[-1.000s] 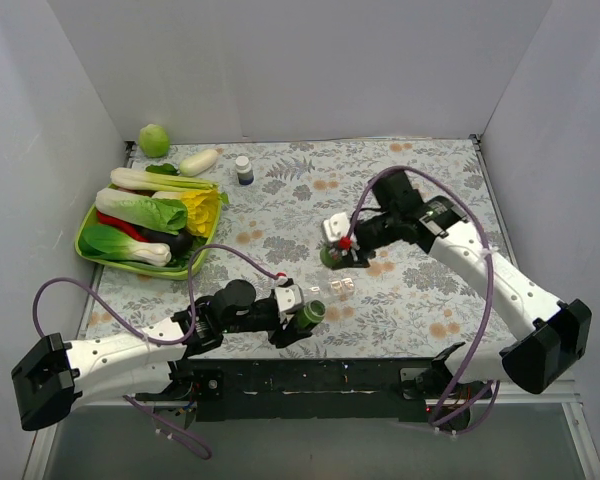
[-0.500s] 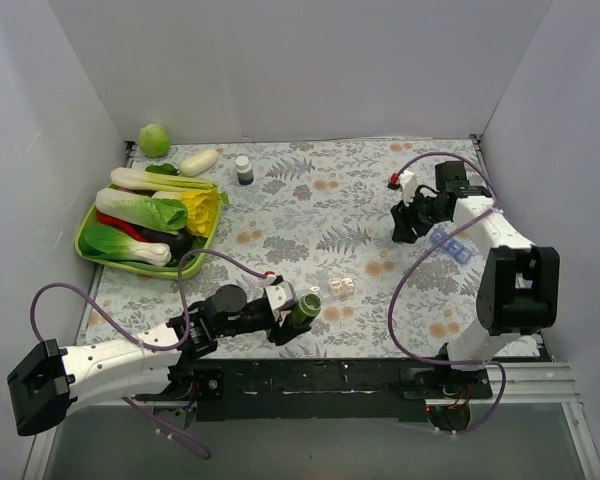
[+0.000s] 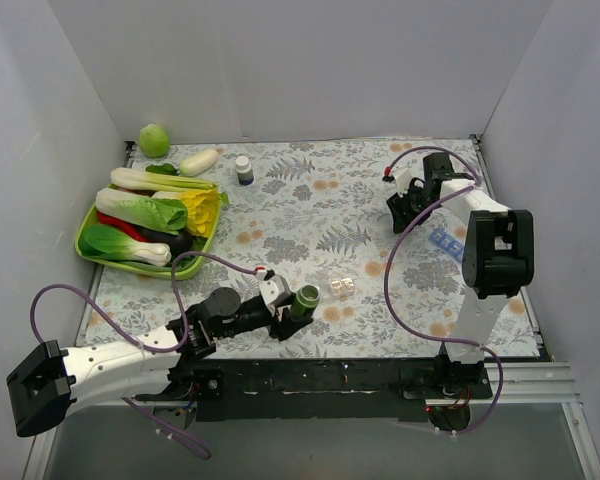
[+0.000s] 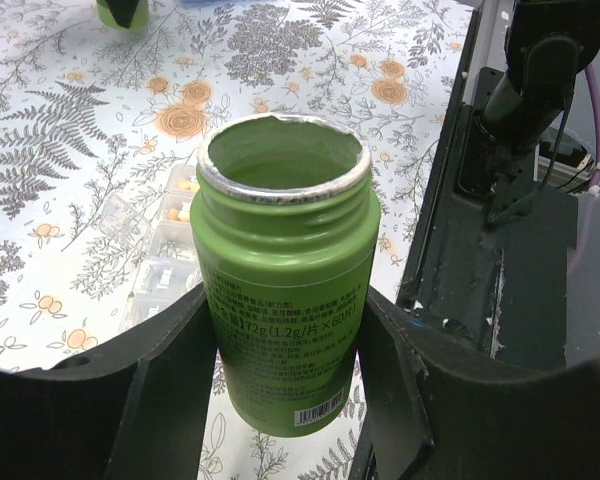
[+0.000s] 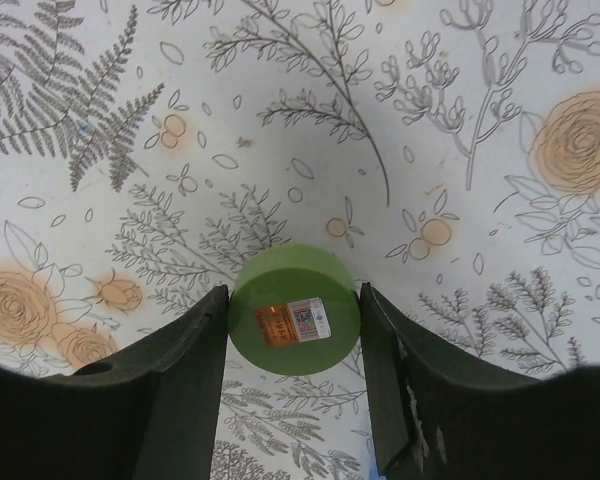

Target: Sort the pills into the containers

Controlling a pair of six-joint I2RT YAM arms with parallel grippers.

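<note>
Gripping item one, the left claw point(image 4: 285, 335) is clamped on both sides of an uncapped green bottle point(image 4: 285, 250), label printed in small characters, silver-edged mouth facing the wrist camera; position close to the near edge of the desk point(image 3: 310, 200), a little left of its middle. Item two, the containers point(image 3: 342, 287): short clear strip of small square compartments, lying flat on the flowered cloth just right of the bottle, apart from it and from both claws; pale yellow pills point(image 4: 184, 186) show in two of its compartments, the others too blurred to judge. Item three, green cap point(image 5: 294, 325): round, orange-and-white sticker on top, pinched between the two fingers of the right claw point(image 5: 292, 300), which sits toward the far right corner; whether the cap touches the cloth cannot be told. Item four, blue compartment strip point(image 3: 448, 243): on the desk by the right edge, near the folded right arm. Item five, dark blue bottle point(image 3: 244, 169): white cap, upright, near the far edge. Item six, green tray point(image 3: 88, 250): at the left edge, heaped with leafy vegetables.
</note>
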